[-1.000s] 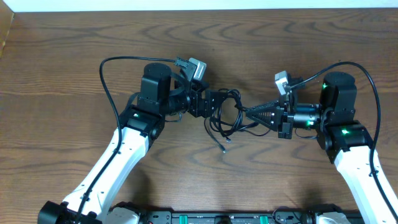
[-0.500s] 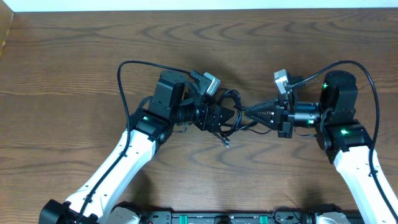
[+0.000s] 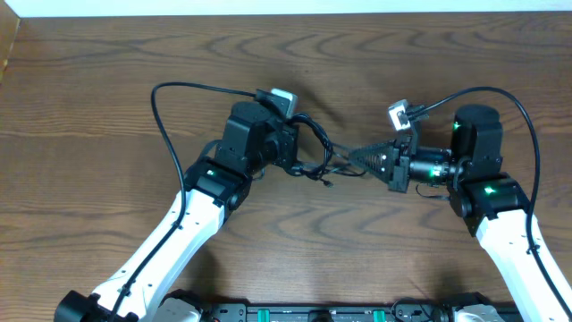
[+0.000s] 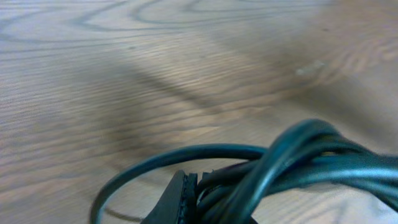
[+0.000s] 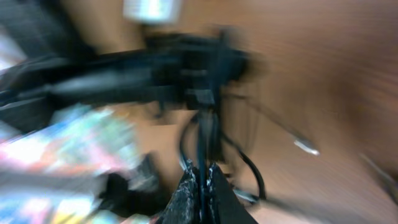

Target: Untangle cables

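The cables (image 3: 320,164) form a small black tangle just above the centre of the overhead view. They are stretched between the two claws and hang in the air above the wooden table (image 3: 107,80). One loop rises at the upper side of the tangle, and a loose plug end (image 3: 329,182) points toward the lower side.

In the left wrist view the cables fill the lower right of the frame as thick dark strands, lying against a finger (image 4: 179,198). The left gripper (image 3: 298,154) is clenched on this bundle. The right wrist view is blurred, but at its lower centre the right gripper (image 5: 200,180) is closed tight on one thin strand.

I think the main risk comes from the left claw, which holds several strands together. If the arms pull apart, the knot may tighten instead of opening. The thin strand could also slip out of the right fingers when the tension grows. The upper loop is close to the left wrist and might catch on it, and the free plug could hook inside the tangle.
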You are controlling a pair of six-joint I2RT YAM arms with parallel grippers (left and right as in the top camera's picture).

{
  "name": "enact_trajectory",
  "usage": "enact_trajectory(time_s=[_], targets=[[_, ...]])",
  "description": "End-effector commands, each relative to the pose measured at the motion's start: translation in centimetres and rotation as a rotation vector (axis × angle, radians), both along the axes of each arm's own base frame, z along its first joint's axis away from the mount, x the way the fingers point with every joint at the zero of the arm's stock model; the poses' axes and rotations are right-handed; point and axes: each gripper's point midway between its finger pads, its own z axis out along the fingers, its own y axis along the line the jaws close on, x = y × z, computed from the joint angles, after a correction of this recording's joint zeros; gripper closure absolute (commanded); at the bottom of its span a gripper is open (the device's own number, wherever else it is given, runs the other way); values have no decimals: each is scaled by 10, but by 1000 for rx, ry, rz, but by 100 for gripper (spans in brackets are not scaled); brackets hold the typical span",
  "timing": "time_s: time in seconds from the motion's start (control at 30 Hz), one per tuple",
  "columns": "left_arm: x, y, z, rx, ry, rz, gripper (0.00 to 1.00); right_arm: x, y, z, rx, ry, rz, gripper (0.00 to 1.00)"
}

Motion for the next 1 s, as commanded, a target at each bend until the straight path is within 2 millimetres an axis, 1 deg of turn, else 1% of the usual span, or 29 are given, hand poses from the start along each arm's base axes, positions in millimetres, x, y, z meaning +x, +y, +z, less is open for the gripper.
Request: enact_trajectory(time_s=[0.0,0.03,0.07,0.13,0.2,0.23,0.3,0.37,0.43,0.5,0.53,0.63,0.7,0.73,0.8,0.9,0.97], targets=[[11,29,37,-1,-101,144,92,50,-66,-52,-329,88,-499,99],[8,31,46,-11,-118,145,92,54,-88,-64,-409,128,-624,99],[6,32,50,-16,-128,145,92,56,-103,-70,-459,151,-704,99],[-1,34,64,-31,-154,145,92,55,-127,-79,-534,186,-825,99],[-8,38,74,-68,-152,165,92,52,-140,-84,-587,201,-887,99],[-10,38,75,-75,-150,170,92,52,-141,-85,-590,202,-888,99],[-13,38,76,-79,-144,162,92,51,-135,-84,-570,209,-861,99],[-16,34,71,-83,-120,137,92,48,-112,-81,-493,220,-747,98],[-18,30,69,-90,-106,117,92,41,-85,-74,-429,182,-579,96],[-23,21,69,-127,-82,70,92,22,-45,-57,-295,133,-314,84],[-24,20,69,-141,-72,73,92,17,-38,-52,-263,125,-264,82],[-27,15,68,-163,-53,47,92,4,-20,-37,-164,113,-144,78],[-30,11,69,-178,-43,31,93,-2,-12,-28,-123,71,-75,75],[-32,8,69,-192,-34,11,92,-6,-6,-18,-87,19,-14,71],[-37,2,67,-205,-13,-23,92,-5,-2,-9,-63,-42,17,66],[-40,0,60,-204,20,-39,92,-2,-1,-4,-58,-91,21,64],[-41,1,53,-191,48,-36,92,-3,1,2,-45,-140,50,61]])
